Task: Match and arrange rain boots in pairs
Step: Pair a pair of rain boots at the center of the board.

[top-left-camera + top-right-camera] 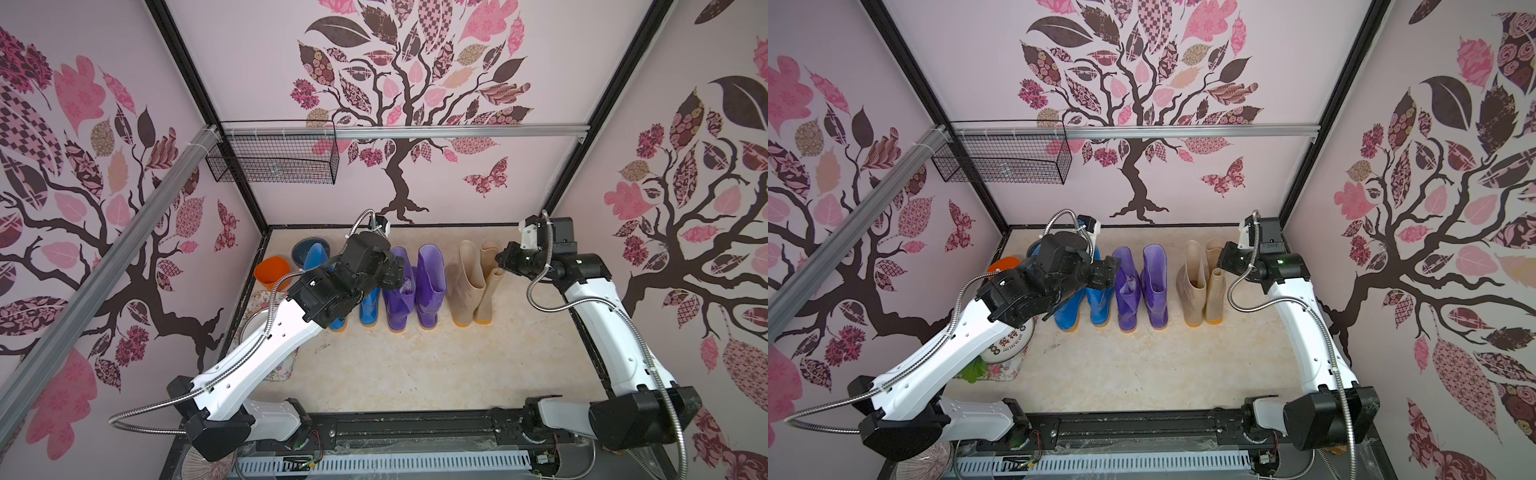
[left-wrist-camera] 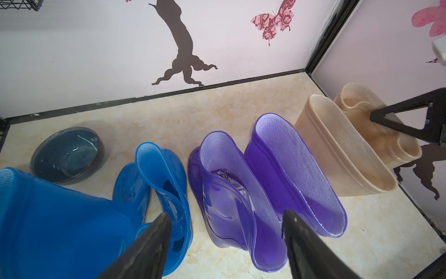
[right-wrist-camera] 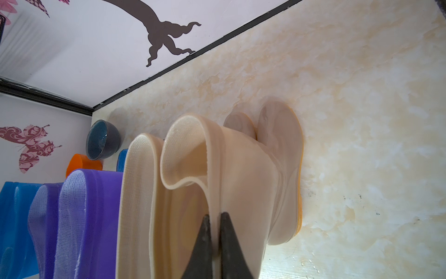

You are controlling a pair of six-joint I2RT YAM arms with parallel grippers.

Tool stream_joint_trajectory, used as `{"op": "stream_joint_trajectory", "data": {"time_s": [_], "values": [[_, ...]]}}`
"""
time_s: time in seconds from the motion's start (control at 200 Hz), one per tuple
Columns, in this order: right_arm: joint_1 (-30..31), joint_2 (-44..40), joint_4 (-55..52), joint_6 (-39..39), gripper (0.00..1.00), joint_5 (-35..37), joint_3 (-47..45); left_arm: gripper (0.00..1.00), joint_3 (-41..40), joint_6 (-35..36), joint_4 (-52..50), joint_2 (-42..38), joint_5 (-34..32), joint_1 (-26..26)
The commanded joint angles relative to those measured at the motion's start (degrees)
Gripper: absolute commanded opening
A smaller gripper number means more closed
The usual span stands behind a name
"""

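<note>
Row toward 12 o'clock on your counter (image 1: 415,374): blue pair (image 1: 370,309) at 11, purple pair (image 1: 430,282) at 12, beige pair (image 1: 469,274) at 1, all upright. Your left claw (image 2: 226,213) hangs open and empty over blue and purple; your right claw (image 3: 215,215) is clamped on the outer beige boot (image 3: 241,174) at its rim.

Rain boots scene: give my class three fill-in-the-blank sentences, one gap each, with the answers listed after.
Between the blue boots and the beige boots stand the ____ boots.
The right gripper is shut on the rim of a ____ boot.
The left gripper, holding nothing, is ____.
Answers: purple; beige; open.
</note>
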Motion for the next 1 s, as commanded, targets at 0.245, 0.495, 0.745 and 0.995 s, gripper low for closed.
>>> {"op": "stream_joint_trajectory", "data": {"time_s": [0.245, 0.495, 0.745, 0.995], "values": [[0.3, -3.8, 0.0, -3.2, 0.00, -1.8, -1.1, 0.75, -1.0, -0.3, 1.1, 0.1, 0.1, 0.3], [0.2, -4.1, -1.7, -5.1, 0.40, 2.1, -1.4, 0.75, -0.7, 0.0, 0.9, 0.2, -0.4, 0.3], [0.2, -4.9, -1.3, -7.1, 0.66, 6.6, -1.7, 0.75, 0.6, 2.1, -0.4, -0.1, -3.6, 0.2], [0.3, -4.3, 0.3, -10.0, 0.89, 9.2, 0.1, 0.76, 2.8, 6.6, -2.5, -0.3, -10.4, 0.3]]}}
